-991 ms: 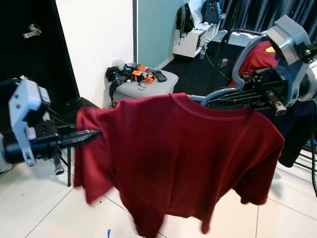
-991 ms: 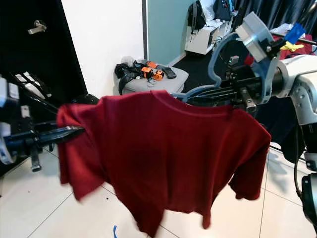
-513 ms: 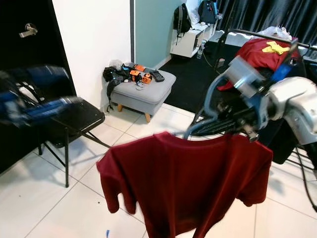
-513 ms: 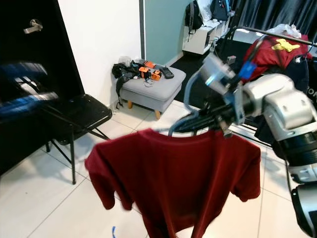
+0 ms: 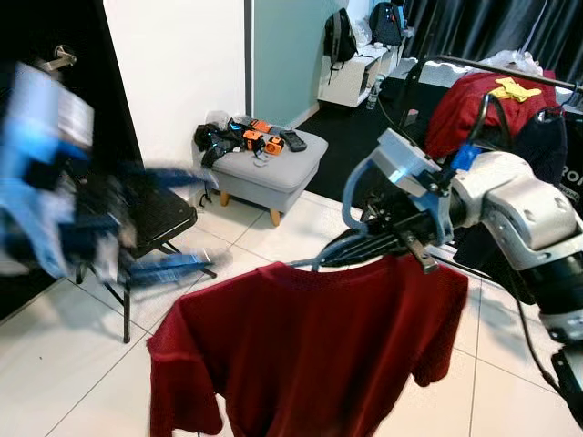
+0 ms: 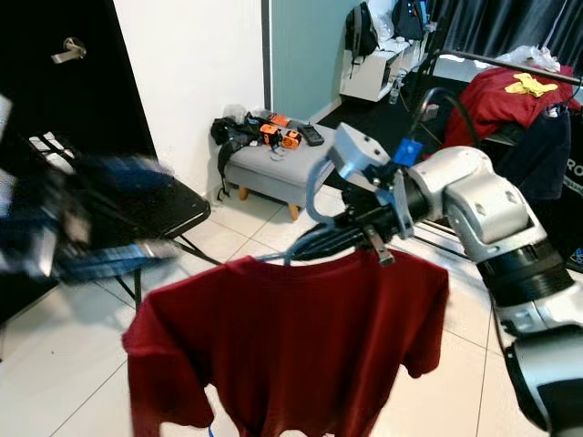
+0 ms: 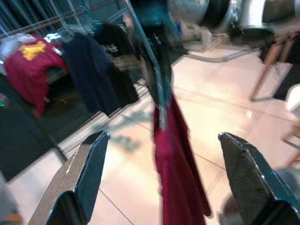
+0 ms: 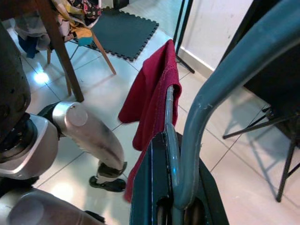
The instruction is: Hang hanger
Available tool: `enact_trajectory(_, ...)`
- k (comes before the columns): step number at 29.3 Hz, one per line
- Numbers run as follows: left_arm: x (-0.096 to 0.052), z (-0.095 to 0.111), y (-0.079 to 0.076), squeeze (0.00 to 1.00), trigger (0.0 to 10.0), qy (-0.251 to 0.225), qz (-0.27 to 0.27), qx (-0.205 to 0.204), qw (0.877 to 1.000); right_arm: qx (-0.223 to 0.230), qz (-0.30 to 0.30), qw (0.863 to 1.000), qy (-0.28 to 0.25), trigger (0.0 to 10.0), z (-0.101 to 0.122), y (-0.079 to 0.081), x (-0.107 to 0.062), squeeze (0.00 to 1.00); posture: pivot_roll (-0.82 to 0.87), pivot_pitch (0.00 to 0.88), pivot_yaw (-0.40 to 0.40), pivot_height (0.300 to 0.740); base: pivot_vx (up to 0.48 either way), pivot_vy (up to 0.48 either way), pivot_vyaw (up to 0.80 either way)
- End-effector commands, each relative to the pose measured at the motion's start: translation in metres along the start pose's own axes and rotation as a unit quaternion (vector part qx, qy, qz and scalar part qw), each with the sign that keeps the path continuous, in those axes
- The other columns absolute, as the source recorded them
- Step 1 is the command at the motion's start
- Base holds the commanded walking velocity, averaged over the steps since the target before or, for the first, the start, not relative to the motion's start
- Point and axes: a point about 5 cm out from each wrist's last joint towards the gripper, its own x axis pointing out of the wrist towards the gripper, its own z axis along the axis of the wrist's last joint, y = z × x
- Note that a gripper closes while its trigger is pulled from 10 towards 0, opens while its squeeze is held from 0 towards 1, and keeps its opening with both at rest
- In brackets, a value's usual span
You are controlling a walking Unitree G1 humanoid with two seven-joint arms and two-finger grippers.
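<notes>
A dark red T-shirt hangs on a blue-grey hanger in front of me, above the white tile floor. My right gripper is shut on the hanger just below its hook, seen close in the right wrist view on the hanger. My left gripper is open, blurred by motion, and stands apart from the shirt's left sleeve with nothing between its fingers. The clothes rack stands at the back right, carrying a red garment and a dark one.
A black folding chair stands left of the shirt, beside a black door. A grey ottoman loaded with tools sits by the white wall. A white shelf and hanging bags are further back.
My left gripper has let go of the shirt's sleeve and moved up a little, open. The right gripper has carried the hanger lower and leftward, and the shirt now hangs straight.
</notes>
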Motion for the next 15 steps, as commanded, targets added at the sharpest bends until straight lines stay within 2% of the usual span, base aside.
enact_trajectory(1,0.002,-0.004,-0.002,0.0,10.0,0.008,-0.007,-0.001,1.0,-0.016,-0.002,1.0,0.001,10.0,0.006,-0.001,-0.001,0.0,-0.05,0.0,-0.052,0.74,0.0,0.0,0.0)
enact_trajectory(6,0.009,-0.015,-0.004,0.0,10.0,0.036,-0.018,-0.012,0.999,-0.027,0.0,1.0,-0.003,10.0,0.01,-0.002,0.001,0.0,-0.05,0.0,-0.049,0.74,0.0,0.0,0.0)
enact_trajectory(15,0.016,-0.02,-0.005,0.0,10.0,0.041,-0.02,-0.014,0.999,-0.038,0.006,0.999,-0.006,10.0,0.014,-0.001,0.003,0.0,-0.05,0.0,-0.048,0.74,0.0,0.0,0.0)
